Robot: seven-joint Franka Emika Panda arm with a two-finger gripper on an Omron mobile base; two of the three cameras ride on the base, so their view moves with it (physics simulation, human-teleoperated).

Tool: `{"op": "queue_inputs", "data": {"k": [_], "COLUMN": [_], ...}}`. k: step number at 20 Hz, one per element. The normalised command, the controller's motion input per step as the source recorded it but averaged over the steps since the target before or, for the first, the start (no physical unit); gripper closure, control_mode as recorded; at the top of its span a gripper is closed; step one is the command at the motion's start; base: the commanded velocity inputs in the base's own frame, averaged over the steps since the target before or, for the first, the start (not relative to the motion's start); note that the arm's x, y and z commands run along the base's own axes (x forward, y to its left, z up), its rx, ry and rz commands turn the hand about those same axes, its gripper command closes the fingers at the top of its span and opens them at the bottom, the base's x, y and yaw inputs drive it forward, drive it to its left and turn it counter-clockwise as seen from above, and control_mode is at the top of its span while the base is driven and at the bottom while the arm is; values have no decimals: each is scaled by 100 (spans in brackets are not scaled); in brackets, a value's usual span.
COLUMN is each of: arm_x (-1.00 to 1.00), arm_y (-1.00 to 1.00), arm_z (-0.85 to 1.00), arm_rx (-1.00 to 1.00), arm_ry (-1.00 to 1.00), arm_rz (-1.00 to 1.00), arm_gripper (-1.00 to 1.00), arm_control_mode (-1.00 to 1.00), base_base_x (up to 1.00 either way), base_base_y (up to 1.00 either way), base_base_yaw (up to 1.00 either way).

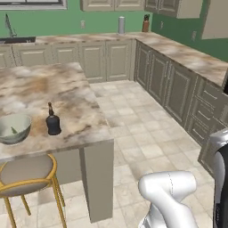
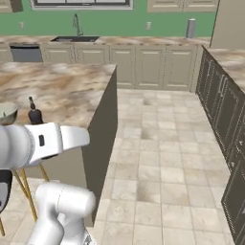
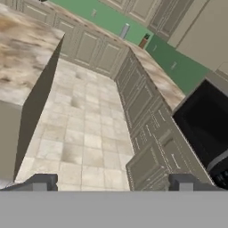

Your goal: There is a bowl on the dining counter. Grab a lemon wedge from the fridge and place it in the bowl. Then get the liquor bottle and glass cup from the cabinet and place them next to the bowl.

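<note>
Standing by the island here. Far left on the marbled beige stone worktop point(image 1: 67, 95) sits the pale green round bowl point(image 1: 14, 128), with a small sliver of something inside that looks like the lemon wedge, though it's too small to be sure. Just beside it on the right is the dark squat liquor bottle with a thin neck point(image 1: 53, 122), upright and apart from the bowl. So my guess is 2 of the 3 items are done and the glass cup is what's left.

A glass cup will be light, stiff, slick and breakable, so I'd grip it around the middle of the wall, not the rim, and set it down gently.

Under the worktop edge there's a round yellow-framed stool with a grey seat point(image 1: 27, 176), which crowds the approach a bit. Moving right, open tiled floor, then the long run of grey-beige base cabinets point(image 1: 171, 87) along the right wall, with a grey cylinder canister point(image 1: 121, 25) on the back counter.

The gripper point(image 3: 113, 182) has its jaws spread wide and holds nothing, pointed down the aisle toward those cabinets.
</note>
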Motion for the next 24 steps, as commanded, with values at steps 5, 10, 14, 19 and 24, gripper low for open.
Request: {"op": "queue_inputs", "data": {"k": [5,10,14,19,24], "arm_x": [0,0,0,0,0], "arm_y": [0,0,0,0,0], "arm_z": [0,0,0,0,0], "arm_rx": [0,0,0,0,0], "arm_ry": [0,0,0,0,0], "arm_rz": [0,0,0,0,0], "arm_gripper": [-100,-100,-100,-100,-100], "arm_control_mode": [100,100,100,100,100], "base_base_x": [64,70,44,30,35], "base_base_y": [-47,-37,-49,-49,-26], "base_base_yaw": [0,0,-3,-23,-43]}}
